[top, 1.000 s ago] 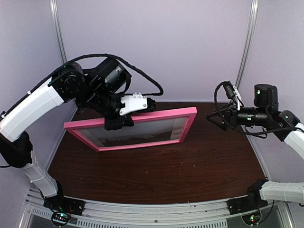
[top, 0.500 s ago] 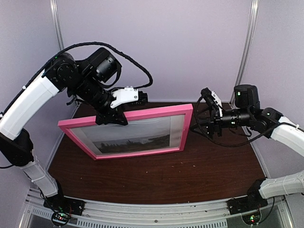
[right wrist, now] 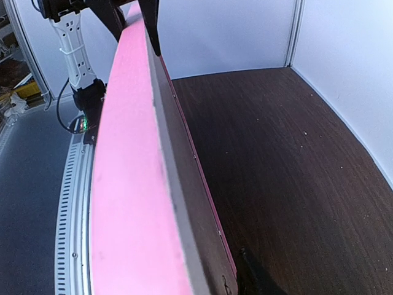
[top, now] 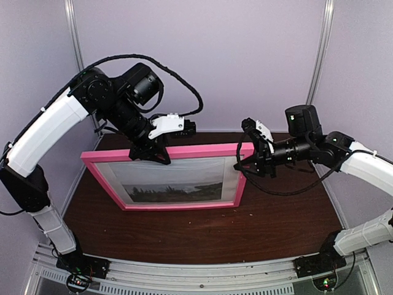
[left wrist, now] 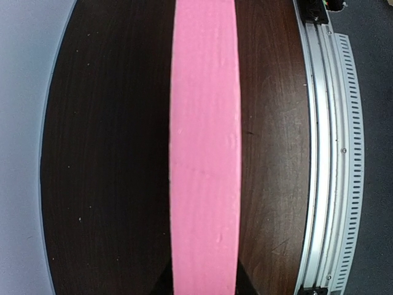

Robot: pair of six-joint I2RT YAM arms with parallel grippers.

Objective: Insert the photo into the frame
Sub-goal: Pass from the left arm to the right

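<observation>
The pink frame point(top: 202, 150) stands tilted up off the table, front toward the arms. The photo point(top: 175, 192), dark trees under pale sky, shows through its front. My left gripper point(top: 150, 153) is shut on the top rail, and that pink rail point(left wrist: 202, 153) runs straight between its dark fingers point(left wrist: 242, 284). My right gripper point(top: 244, 163) straddles the frame's right rail near the upper corner. In the right wrist view the frame point(right wrist: 123, 184) fills the left side. One dark finger point(right wrist: 249, 276) sits close against its brown back, and the other is hidden behind the rail.
The dark wooden table point(top: 245, 227) lies under the frame. A slotted metal rail point(top: 196, 270) runs along the near edge with both arm bases. Pale purple walls point(top: 245, 61) close in the back and sides.
The right gripper has come left from open air to the frame's right rail, and its jaws have narrowed. The left arm has shifted and tilted the frame a little.
</observation>
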